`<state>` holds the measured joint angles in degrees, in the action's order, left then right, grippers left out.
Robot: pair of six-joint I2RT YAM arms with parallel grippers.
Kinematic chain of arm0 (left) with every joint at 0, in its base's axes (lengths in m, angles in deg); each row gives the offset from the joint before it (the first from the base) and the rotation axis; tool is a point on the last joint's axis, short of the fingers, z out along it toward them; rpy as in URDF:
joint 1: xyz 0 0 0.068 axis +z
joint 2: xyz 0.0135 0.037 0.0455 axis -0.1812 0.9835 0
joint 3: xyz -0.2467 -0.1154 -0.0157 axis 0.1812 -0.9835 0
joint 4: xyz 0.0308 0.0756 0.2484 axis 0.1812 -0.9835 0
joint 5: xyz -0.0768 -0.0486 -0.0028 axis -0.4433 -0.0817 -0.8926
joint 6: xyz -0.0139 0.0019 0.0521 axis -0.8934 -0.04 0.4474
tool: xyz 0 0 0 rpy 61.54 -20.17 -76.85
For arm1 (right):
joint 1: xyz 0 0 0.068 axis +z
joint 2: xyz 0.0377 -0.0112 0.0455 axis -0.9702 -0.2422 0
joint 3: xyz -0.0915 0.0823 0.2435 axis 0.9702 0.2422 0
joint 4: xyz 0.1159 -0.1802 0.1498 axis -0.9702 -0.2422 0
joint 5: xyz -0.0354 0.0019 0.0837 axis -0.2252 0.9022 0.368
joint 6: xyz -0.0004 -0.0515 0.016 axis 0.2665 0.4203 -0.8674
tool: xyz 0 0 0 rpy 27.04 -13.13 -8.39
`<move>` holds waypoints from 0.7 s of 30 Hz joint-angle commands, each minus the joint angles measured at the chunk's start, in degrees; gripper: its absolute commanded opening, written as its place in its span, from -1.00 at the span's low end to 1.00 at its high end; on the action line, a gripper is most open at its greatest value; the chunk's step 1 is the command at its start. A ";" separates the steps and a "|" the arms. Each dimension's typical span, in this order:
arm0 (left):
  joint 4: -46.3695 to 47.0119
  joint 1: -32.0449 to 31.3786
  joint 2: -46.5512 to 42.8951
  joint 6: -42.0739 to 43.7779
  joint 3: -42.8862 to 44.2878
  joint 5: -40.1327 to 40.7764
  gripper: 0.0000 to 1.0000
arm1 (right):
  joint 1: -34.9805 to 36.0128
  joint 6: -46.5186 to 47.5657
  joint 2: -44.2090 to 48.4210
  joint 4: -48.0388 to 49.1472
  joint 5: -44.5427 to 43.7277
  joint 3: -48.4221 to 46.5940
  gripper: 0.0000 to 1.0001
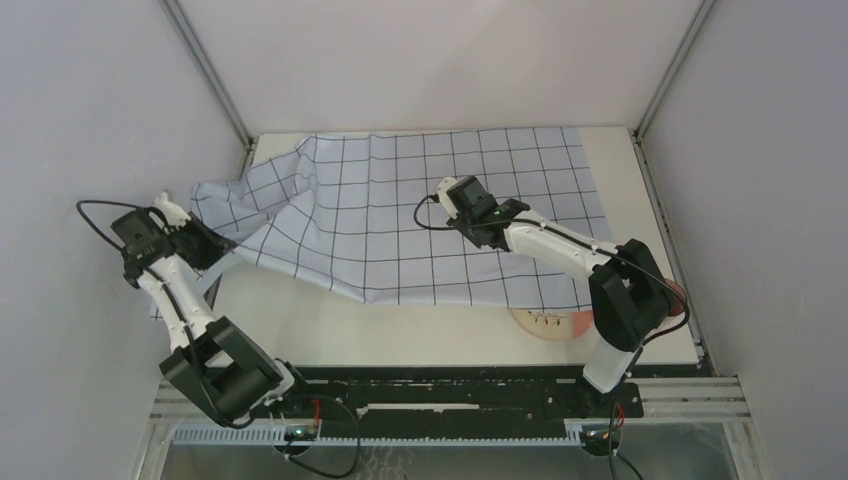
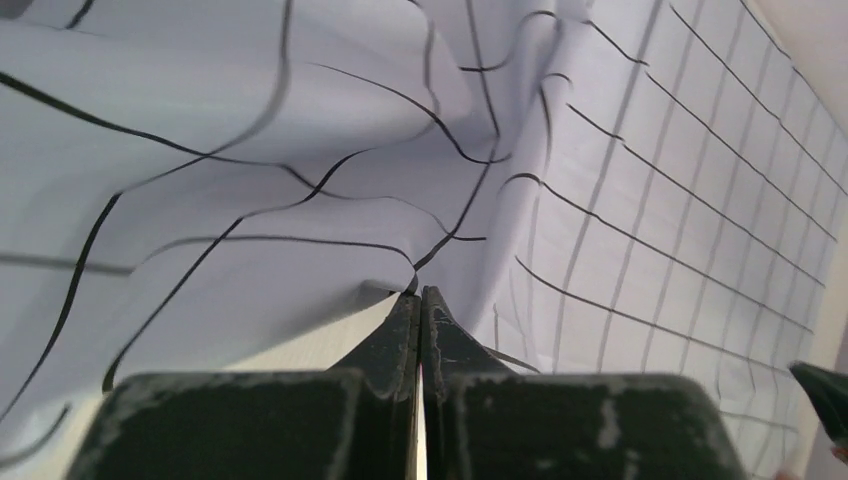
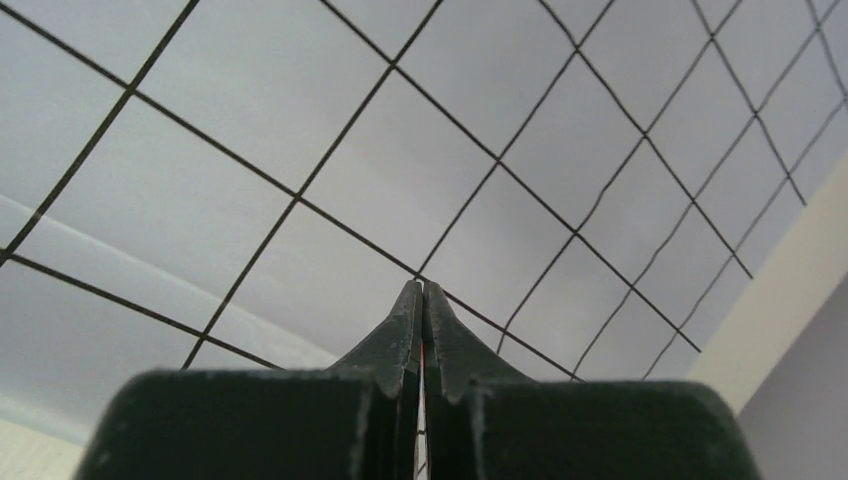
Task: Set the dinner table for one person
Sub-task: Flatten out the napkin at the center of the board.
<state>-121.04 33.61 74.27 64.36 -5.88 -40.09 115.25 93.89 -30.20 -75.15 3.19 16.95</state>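
The dinner table (image 1: 400,330) is a cream-white top, mostly covered by a pale-blue black-gridded cloth (image 1: 440,220). The cloth lies flat on the right and is rumpled and lifted on the left. My left gripper (image 1: 225,246) is at the cloth's left edge, and in the left wrist view it (image 2: 421,292) is shut on a curled fold of the cloth (image 2: 300,180). My right gripper (image 1: 447,192) is over the middle of the cloth. In the right wrist view it (image 3: 421,285) is shut at the flat cloth (image 3: 420,150), with nothing seen between its fingers.
A pale round plate (image 1: 545,326) pokes out from under the cloth's near edge beside the right arm's base. A pink object (image 1: 679,297) shows behind that arm's elbow. Grey walls stand close on the left, back and right. Bare tabletop (image 3: 790,290) runs along the cloth's edge.
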 commanded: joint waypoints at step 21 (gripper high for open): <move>-36.07 -3.32 3.64 21.63 11.28 2.15 -0.99 | -1.77 0.76 5.60 -1.91 -1.55 -3.43 -1.00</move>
<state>-154.68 30.23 79.97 82.02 6.25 -40.16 114.33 94.19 -26.51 -77.36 2.64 15.35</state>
